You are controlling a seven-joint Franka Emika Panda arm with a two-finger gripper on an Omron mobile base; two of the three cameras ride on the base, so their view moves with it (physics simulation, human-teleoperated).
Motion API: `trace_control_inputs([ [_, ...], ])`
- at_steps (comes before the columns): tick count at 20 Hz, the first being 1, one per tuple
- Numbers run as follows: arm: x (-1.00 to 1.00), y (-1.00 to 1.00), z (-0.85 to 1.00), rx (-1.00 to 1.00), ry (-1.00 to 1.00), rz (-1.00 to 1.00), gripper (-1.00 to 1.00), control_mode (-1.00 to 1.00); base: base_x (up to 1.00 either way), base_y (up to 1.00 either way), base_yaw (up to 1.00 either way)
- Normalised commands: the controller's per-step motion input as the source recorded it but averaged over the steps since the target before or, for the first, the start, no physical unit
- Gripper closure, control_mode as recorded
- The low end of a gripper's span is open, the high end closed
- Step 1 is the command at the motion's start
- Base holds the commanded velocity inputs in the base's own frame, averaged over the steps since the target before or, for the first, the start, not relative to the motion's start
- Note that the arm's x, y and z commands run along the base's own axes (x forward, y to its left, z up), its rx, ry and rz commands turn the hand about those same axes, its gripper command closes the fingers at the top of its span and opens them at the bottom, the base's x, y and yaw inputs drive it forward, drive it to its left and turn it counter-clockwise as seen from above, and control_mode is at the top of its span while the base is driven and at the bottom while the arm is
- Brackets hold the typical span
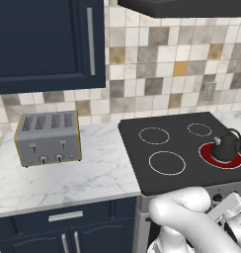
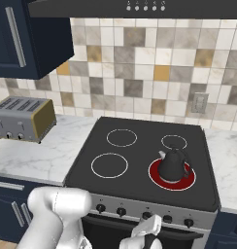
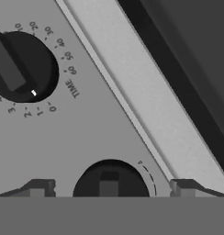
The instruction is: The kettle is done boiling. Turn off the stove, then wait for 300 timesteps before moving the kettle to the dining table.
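Hand view shows the claw (image 3: 109, 189) right up at the stove's (image 2: 140, 160) steel front. Its two tips stand wide apart, one on each side of a dark knob (image 3: 110, 180). They do not squeeze it yet. Another knob (image 3: 22, 69), marked TIME, sits up and to the left of the claw.

Right base view shows the kettle (image 2: 172, 164) on the front right burner (image 2: 172, 176), up above the claw and a bit to its right. That burner glows red, so I think the stove is on.

Nothing in the job looks done yet. The knob must be turned. Then comes the wait. Then the kettle goes to the table.
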Motion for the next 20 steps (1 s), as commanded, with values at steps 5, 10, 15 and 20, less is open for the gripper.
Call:
trace_control_inputs([
  [5, 0.14, 0.0, -0.1, 0.0, 0.0, 0.02, 1.0, -1.0, 0.0, 0.0, 0.0],
  [10, 0.12, 0.0, -0.07, 0.0, 0.0, 0.0, 1.0, -1.0, 0.0, 0.0, 0.0],
  [15, 0.0, -0.12, -0.01, 0.08, 0.0, 0.0, 1.0, -1.0, 0.0, 0.0, 0.0],
  [20, -0.01, -0.34, 0.0, 0.25, 0.0, 0.0, 1.0, -1.0, 0.0, 0.0, 0.0],
])
